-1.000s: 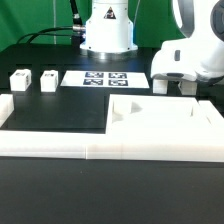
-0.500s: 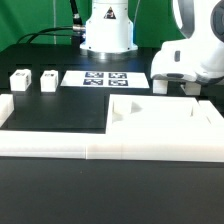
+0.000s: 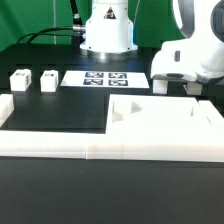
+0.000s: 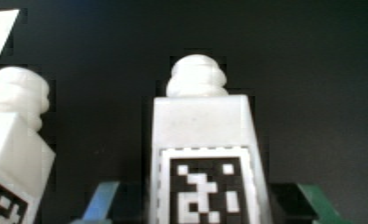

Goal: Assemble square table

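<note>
The square table's top, a thick white slab (image 3: pixel 165 122), lies at the exterior view's right, behind the low white wall. My gripper (image 3: pixel 186 88) reaches down just behind the slab's far edge. In the wrist view a white leg (image 4: pixel 207 125) with a black-and-white tag and a knobbed tip lies between my fingers (image 4: pixel 106 200). Dark gaps show on both sides of it, but my gripper (image 4: pixel 207 208) is closed on the leg and grips it. A second leg (image 4: pixel 17 130) lies right beside it. Two more legs (image 3: pixel 18 81) (image 3: pixel 48 80) lie at the far left.
The marker board (image 3: pixel 100 78) lies flat behind the black mat (image 3: pixel 60 112). A long low white wall (image 3: pixel 100 145) runs along the front and up the left side. The robot's base (image 3: pixel 107 30) stands at the back, with black cables to its left.
</note>
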